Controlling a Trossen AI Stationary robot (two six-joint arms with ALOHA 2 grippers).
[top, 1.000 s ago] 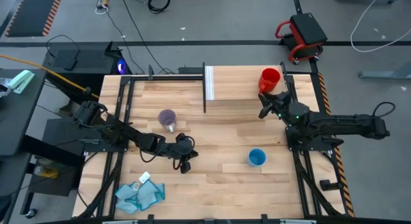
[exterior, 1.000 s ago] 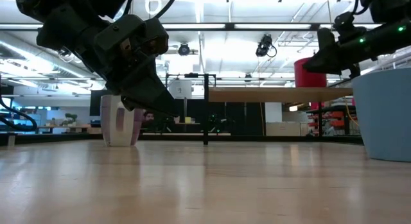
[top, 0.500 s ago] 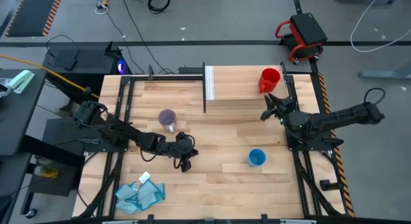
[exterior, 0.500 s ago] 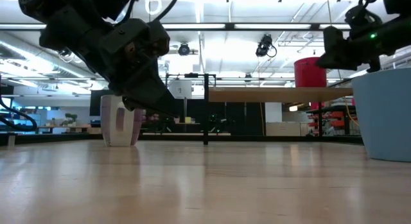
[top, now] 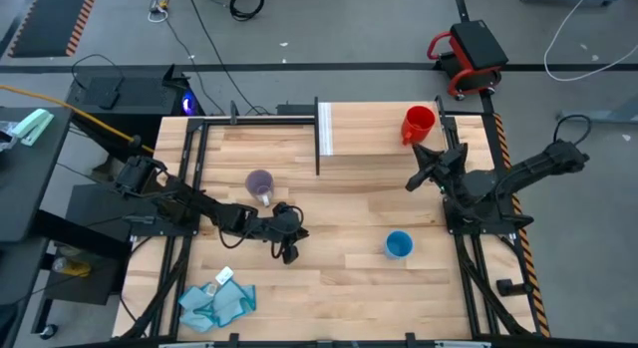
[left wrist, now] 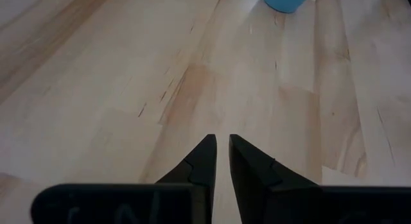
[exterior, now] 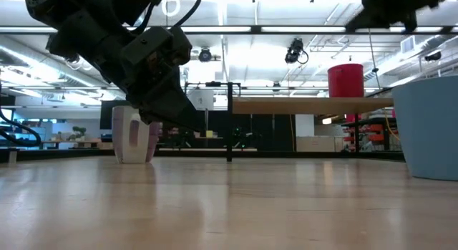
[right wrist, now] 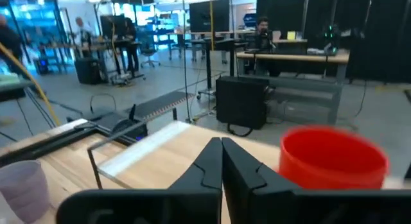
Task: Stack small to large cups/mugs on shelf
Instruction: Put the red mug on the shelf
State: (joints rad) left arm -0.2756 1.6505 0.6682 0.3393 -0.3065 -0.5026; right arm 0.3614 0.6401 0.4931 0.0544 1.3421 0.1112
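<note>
sitting on the shelf (top: 374, 132) at its far right corner is the red mug (top: 418, 123), with nothing holding it. the right gripper (top: 416, 176) hangs in the air just near of the shelf, close to the red mug but not touching it, and its two fingers (right wrist: 221, 161) are pressed together with nothing between them. the light-blue cup (top: 398, 245) stands on the table (top: 339, 278) on the right side, nearer than the shelf. the purple-grey mug (top: 260, 184) stands on the table to the left of the shelf. the left gripper (top: 288, 250) is low over the table, a little near and right of the purple-grey mug, with only a thin gap between its fingers (left wrist: 204, 161), and it holds nothing. a blue cloth (top: 215, 301) lies at the near left of the table.
</note>
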